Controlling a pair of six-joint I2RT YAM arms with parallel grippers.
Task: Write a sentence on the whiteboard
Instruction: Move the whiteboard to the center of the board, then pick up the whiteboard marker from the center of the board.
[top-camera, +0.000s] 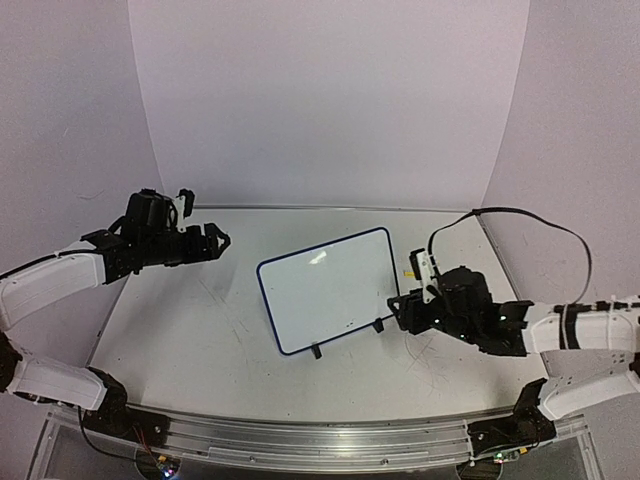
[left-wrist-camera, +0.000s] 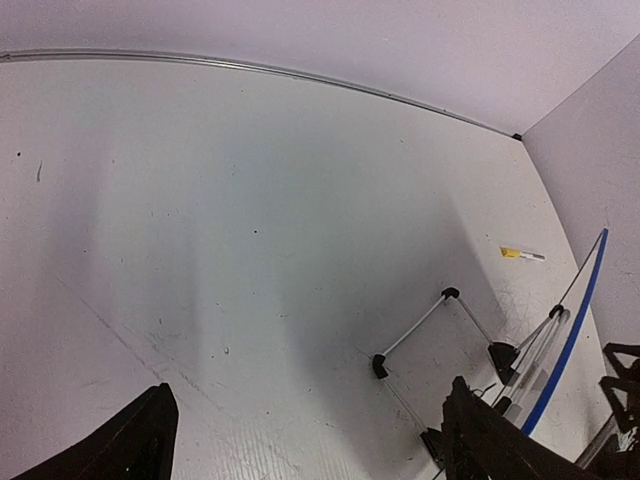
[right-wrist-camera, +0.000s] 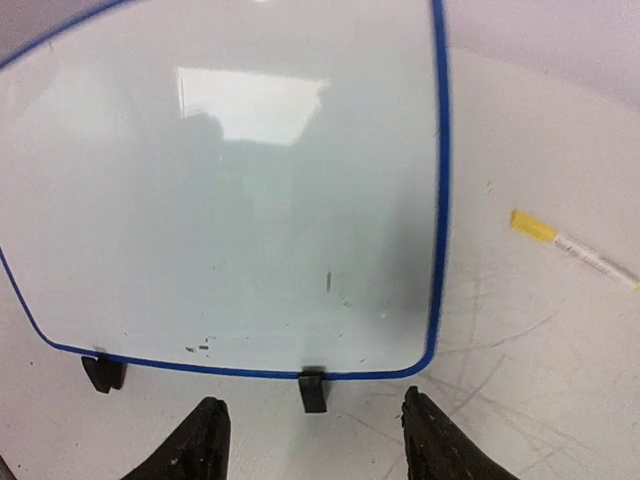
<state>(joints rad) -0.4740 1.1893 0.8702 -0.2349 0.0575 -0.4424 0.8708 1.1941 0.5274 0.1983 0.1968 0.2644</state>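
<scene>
Evidently writing not begun, by my read: whiteboard (top-camera: 325, 290) stands tilted on wire feet (right-wrist-camera: 313, 391) mid-table (top-camera: 200, 330), face blank but for few dark specks; no sentence visible. Yellow-ended marker (right-wrist-camera: 572, 247) lies just right of board, apart. Low before board, right gripper (top-camera: 398, 312): fingers parted, empty. Well left, left gripper (top-camera: 215, 241): spread wide, empty. Next move likely: right reaches marker, pinches barrel squarely. No brand or label legible.

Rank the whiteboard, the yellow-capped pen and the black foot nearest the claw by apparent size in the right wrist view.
1. whiteboard: fills most of the view.
2. yellow-capped pen: long, thin, cut off at the edge.
3. black foot: short, stubby.
Pen and foot cover similar area, so their order is unsure.
</scene>
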